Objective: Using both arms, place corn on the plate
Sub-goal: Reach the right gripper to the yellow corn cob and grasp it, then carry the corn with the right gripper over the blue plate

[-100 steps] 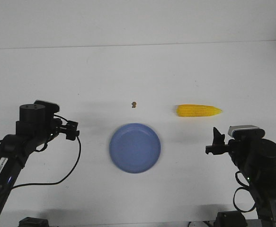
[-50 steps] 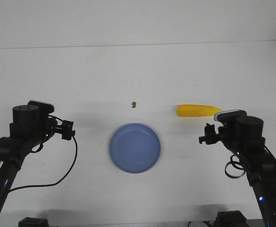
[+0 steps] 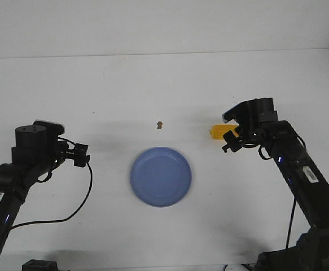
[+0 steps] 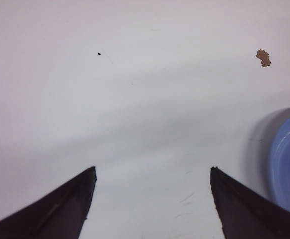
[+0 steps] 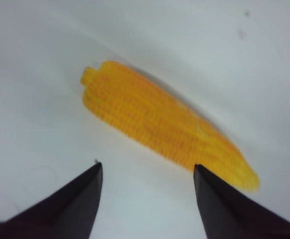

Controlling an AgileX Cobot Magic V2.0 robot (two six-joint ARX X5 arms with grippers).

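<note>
The yellow corn (image 3: 215,132) lies on the white table, right of the plate; my right arm hides most of it in the front view. In the right wrist view the whole cob (image 5: 164,123) lies just beyond the fingertips. My right gripper (image 3: 230,142) (image 5: 148,167) is open and empty, hovering over the corn. The blue plate (image 3: 161,176) sits at the table's middle front; its rim shows in the left wrist view (image 4: 286,167). My left gripper (image 3: 84,155) (image 4: 152,169) is open and empty, left of the plate.
A small brown crumb (image 3: 160,124) lies behind the plate, also in the left wrist view (image 4: 263,57). The white table (image 3: 164,84) ends at a wall at the back. Black cables hang from both arms.
My right arm has swung forward and up-left from the front right, bringing its open gripper over the corn. The left arm shifted slightly at first, then stayed still.
</note>
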